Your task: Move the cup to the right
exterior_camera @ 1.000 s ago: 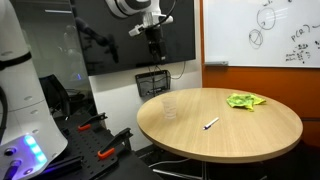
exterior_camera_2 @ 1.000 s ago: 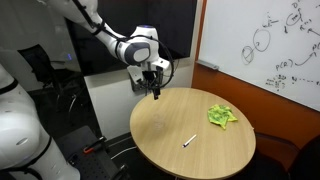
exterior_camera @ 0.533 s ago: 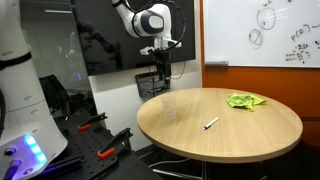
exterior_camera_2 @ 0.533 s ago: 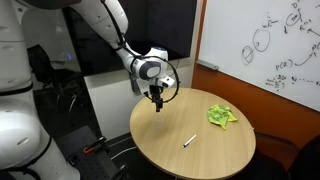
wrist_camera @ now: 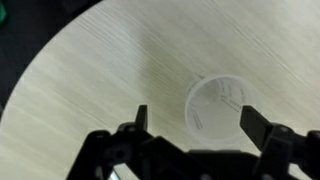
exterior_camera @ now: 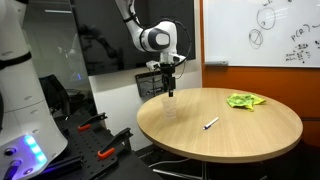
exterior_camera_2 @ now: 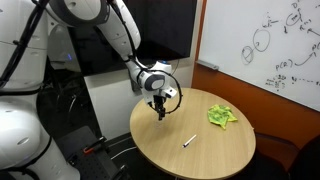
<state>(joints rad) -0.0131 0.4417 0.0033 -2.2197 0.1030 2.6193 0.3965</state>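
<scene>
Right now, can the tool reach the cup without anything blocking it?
Probably yes. The open tool hangs above the cup, with only bare table around it; the cup sits slightly off-centre between the fingers.

end effector (exterior_camera: 168, 91) just above cup (exterior_camera: 169, 109) | marker (exterior_camera: 211, 123), green cloth (exterior_camera: 244, 100) on table (exterior_camera: 255, 132)

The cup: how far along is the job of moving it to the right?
Done: the pincer is lined up over the cup, which stands upright on the table. In hand: the approach; in the wrist view the cup lies between the open fingers, not yet gripped. Left: lowering, closing, and carrying it to the right.
</scene>
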